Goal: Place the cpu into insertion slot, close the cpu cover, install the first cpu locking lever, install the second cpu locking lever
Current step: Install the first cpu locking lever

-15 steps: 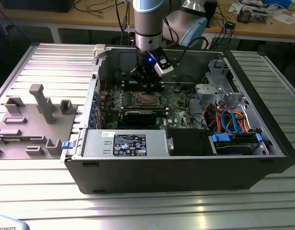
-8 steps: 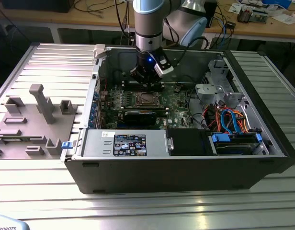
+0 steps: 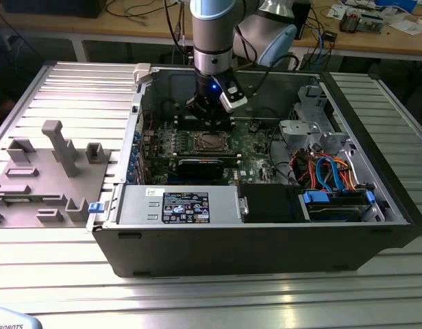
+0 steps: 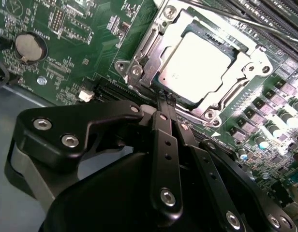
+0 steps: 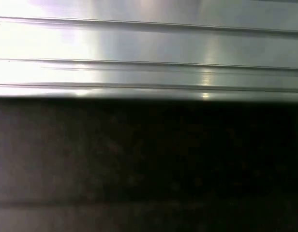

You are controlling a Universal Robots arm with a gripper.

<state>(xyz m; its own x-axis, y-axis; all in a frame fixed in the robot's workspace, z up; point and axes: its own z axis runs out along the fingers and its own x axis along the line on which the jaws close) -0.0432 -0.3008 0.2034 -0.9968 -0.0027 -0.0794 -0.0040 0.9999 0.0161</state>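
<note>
Exterior view: while the claw point(image 3: 212, 115) hangs low inside the computer case point(image 3: 266, 233), the cpu point(image 3: 211, 142) lies just below it.
Second wrist view: claw point(image 4: 164, 98) fingers pinched together, empty, at the cpu cover point(image 4: 154, 43) edge; cpu point(image 4: 195, 65) seated, cover down.
Left, judging: both levers, unclear.

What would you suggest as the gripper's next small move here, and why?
Probably a slight push along the socket edge: the cpu already sits in the socket with the cpu cover down around it, and the gripper, shut, is at the cover's near edge.
</note>
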